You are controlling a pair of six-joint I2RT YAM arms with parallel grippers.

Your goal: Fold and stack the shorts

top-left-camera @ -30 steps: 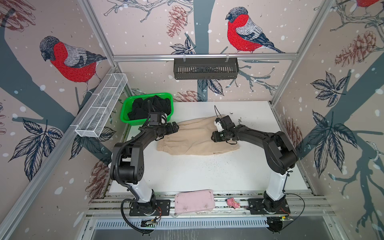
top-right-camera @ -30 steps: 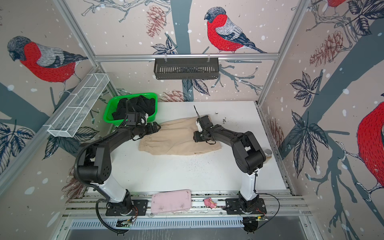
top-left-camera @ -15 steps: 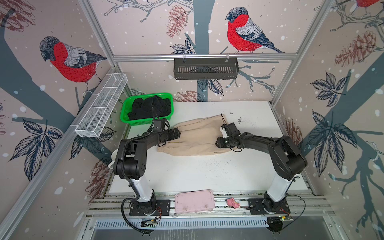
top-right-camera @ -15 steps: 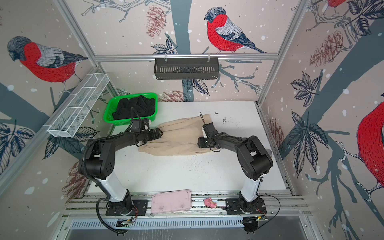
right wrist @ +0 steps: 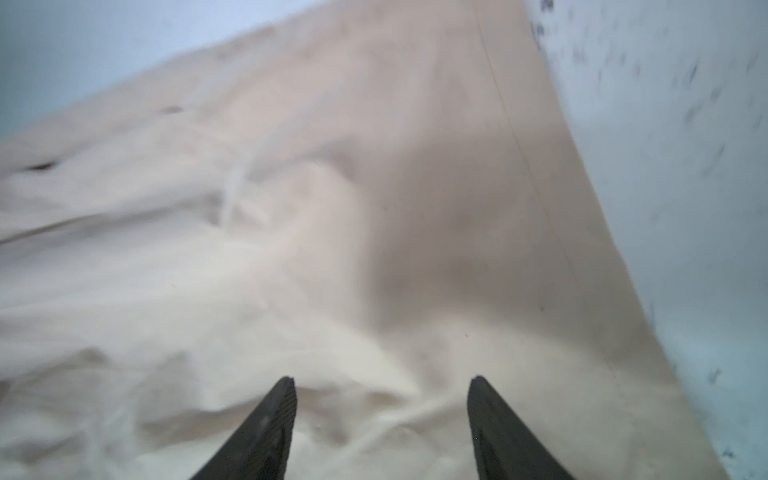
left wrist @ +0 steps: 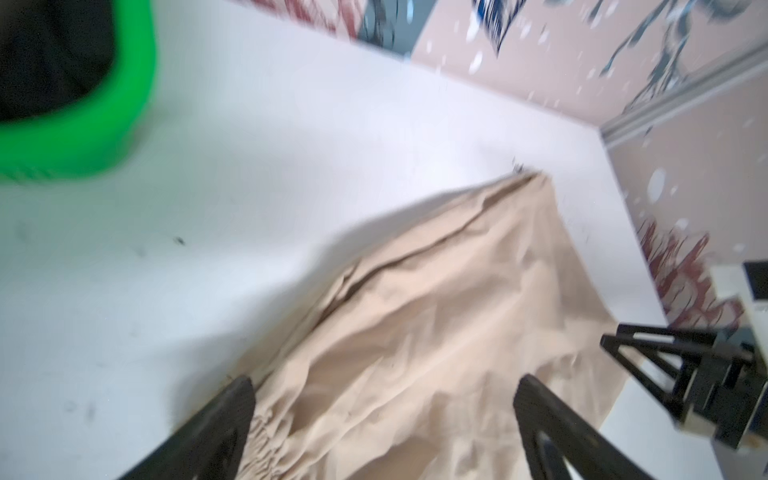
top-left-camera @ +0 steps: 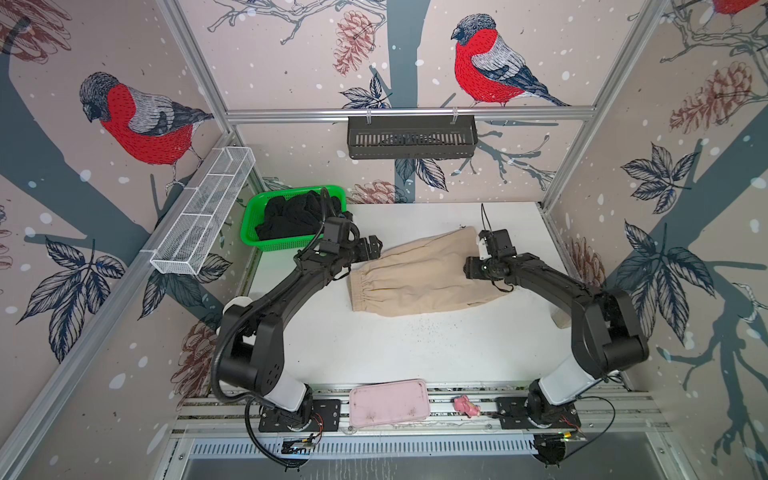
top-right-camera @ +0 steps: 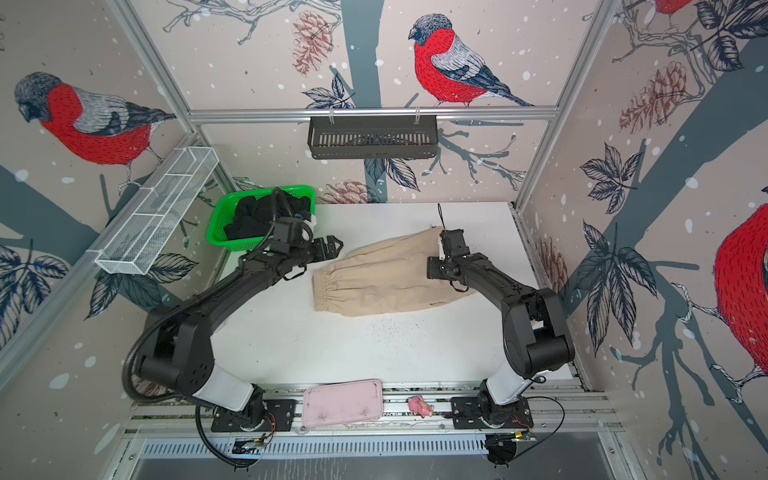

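Beige shorts [top-left-camera: 419,274]: flat mid-table, toward the far edge. Black shorts [top-left-camera: 291,216]: in green basket [top-left-camera: 249,232], far left corner. My left gripper [left wrist: 382,415] and right gripper [right wrist: 382,415]: both spread, empty.

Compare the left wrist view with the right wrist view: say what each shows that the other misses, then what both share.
Only the left wrist view: the green basket holding black cloth, the walls, and the right gripper. Only the right wrist view: the right gripper's open fingers close over the cloth. Both: the beige shorts on the white table.
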